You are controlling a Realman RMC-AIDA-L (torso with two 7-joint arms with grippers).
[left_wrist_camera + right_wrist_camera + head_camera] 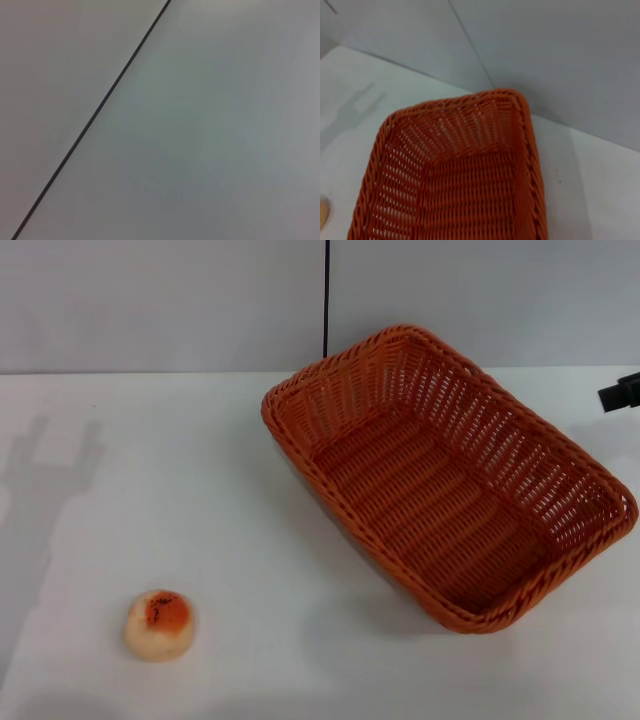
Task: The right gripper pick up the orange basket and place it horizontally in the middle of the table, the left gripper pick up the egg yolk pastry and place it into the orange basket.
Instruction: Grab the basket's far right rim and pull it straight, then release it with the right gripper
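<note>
Orange basket (pixel 450 480) lying diagonally on the table (pixel 250 540), right of centre, awaiting straightening; egg yolk pastry (pixel 160 624) apart at near left; right gripper (pixel 622 392) at edge, finger state untellable; left gripper unseen.

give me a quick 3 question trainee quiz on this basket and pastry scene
1. True or false: the egg yolk pastry is inside the orange basket.
2. On which side of the table does the pastry sit, the robot's left or right?
3. The basket lies: A) square to the table edge B) at an angle C) upside down.

Key: 1 false, it sits on the table apart from the basket. 2 left. 3 B.
</note>
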